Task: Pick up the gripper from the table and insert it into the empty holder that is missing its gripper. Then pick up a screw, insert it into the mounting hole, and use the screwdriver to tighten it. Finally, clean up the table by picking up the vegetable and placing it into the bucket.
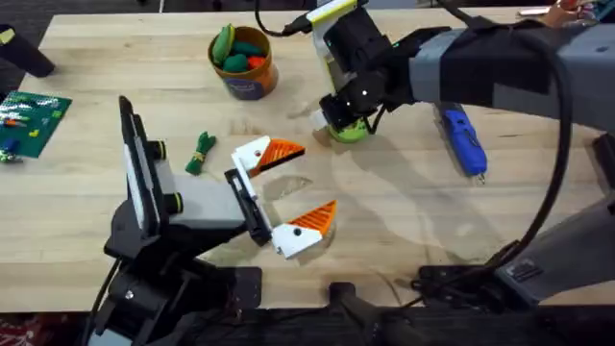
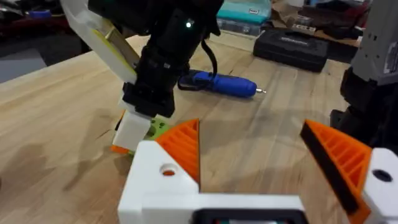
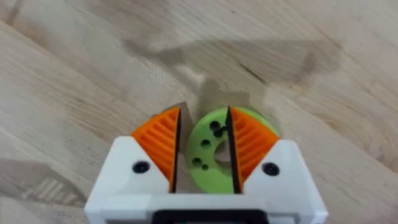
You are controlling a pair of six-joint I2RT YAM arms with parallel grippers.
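- Overhead view: left pincer (image 1: 315, 179) spread wide at mid-bench (image 1: 404, 240), holding nothing, orange pads on both white mounts.
- Right pincer (image 3: 203, 115) narrow, pads part open above one side of the green disc (image 3: 208, 165); dark specks in the disc's holes, too small to identify as screws.
- Screwdriver (image 1: 464, 139) flat on the bench just beside the right arm; vegetable (image 1: 200, 152) loose near the left arm; bucket (image 1: 243, 62) at the far side, already carrying toy vegetables.
- Mounting hole (image 2: 168, 170) visible in the near white mount; whether filled, cannot tell.
- Risk: off-centre grip on the disc. Likely result on lifting: tilt, then spilled contents.
- Risk: disc sliding out of the ribbed pads, caused by the thin curved wall.
- Risk: collision between the two pincers, caused by close working positions near the bench centre.
- Risk: cable or forearm sweeping the screwdriver and rolling it away.
- Risk: vegetable knocked aside by the left arm when turning.
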